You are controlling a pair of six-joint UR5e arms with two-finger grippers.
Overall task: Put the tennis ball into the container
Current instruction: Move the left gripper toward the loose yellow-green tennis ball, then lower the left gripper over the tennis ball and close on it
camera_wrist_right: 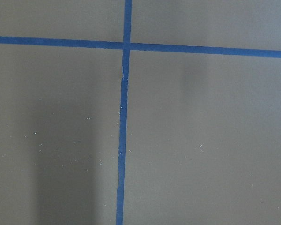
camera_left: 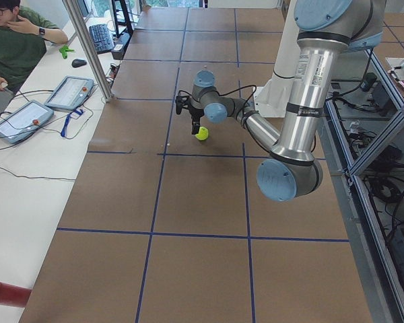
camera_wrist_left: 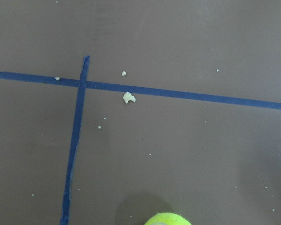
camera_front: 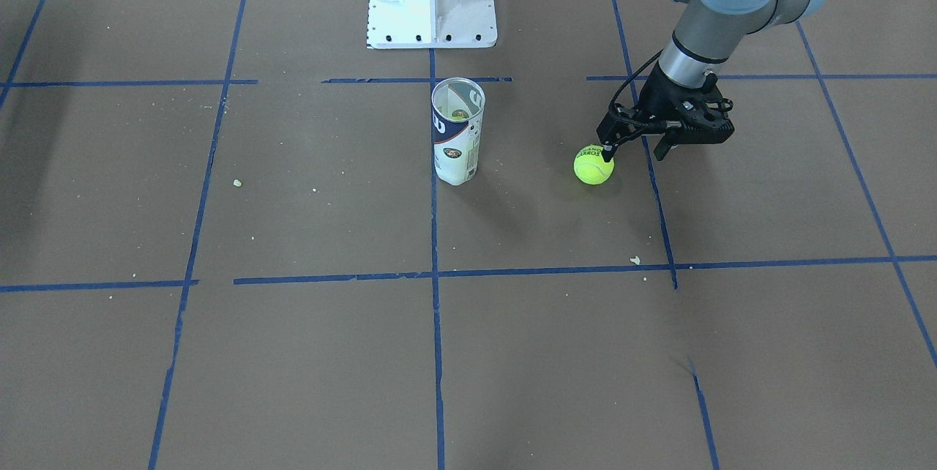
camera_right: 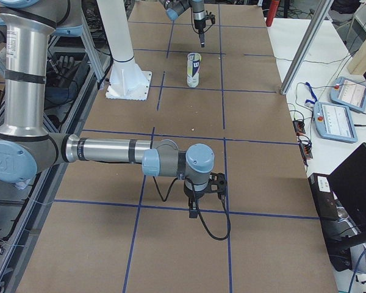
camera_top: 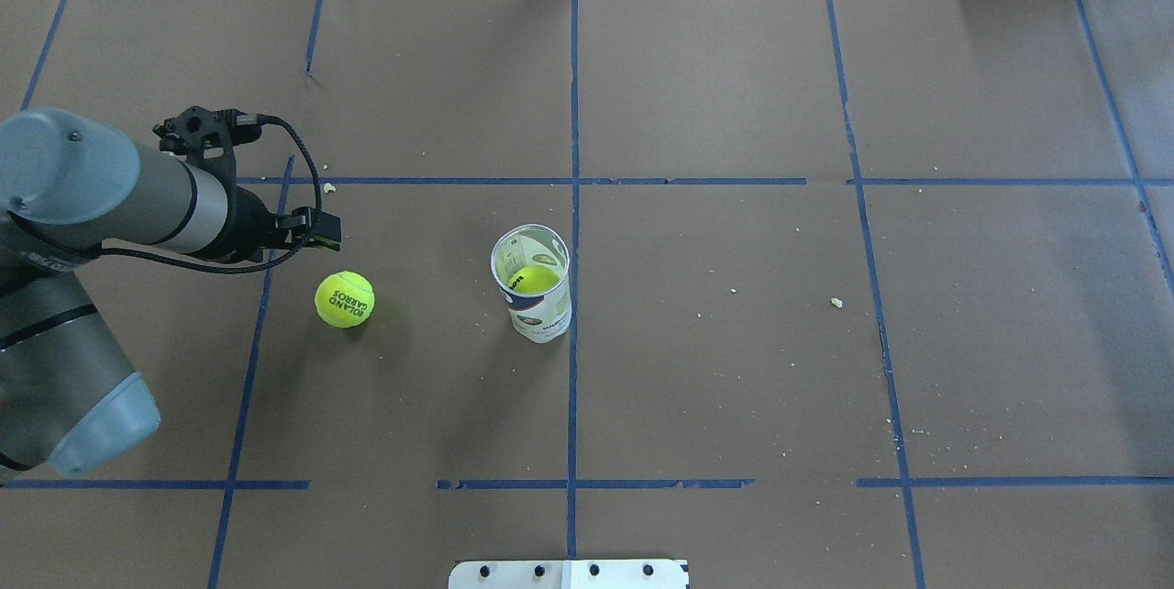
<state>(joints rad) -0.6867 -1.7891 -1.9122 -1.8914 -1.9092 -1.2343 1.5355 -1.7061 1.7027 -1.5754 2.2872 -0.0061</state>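
Ideally the left gripper (camera_front: 635, 148), jaws wide and empty beside the ball (camera_front: 594, 165), should centre over it before dropping and closing; the ball lies on the table (camera_front: 293, 206), apart from the upright tube (camera_front: 457, 135). Overhead alone plainly shows a second ball (camera_top: 535, 278) inside the tube; the front view shows the jaws' spread.
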